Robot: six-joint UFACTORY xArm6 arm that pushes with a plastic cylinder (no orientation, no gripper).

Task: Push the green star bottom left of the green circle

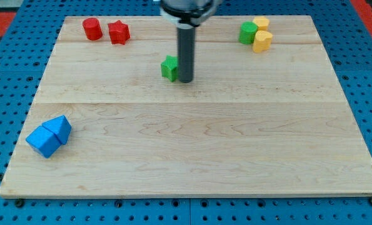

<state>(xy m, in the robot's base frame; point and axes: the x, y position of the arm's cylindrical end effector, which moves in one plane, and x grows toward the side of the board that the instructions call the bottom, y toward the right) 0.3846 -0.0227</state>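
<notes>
A pale wooden counter [192,144] lies on a blue pegboard base [4,75]. The arm ends in a straight dark rod; there is no claw on it, so no claw state, wide, narrow or holding, applies. The rod's tip [185,80] rests on the counter just to the view's right of the green star [169,67], touching it or nearly so; the rod hides the star's right edge. The star sits in the upper middle of the counter.

The green circle [247,33] stands near the view's top right, well apart from the star. Two yellow blocks adjoin it: one [261,24] just above and to its right, the other [262,41] just to its right and slightly lower; their shapes cannot be made out with certainty.

At the view's top left, a red cylinder [92,29] and a red star [118,32] stand side by side. Near the bottom left, a blue cube [43,140] and a blue triangular block [61,127] touch each other.
</notes>
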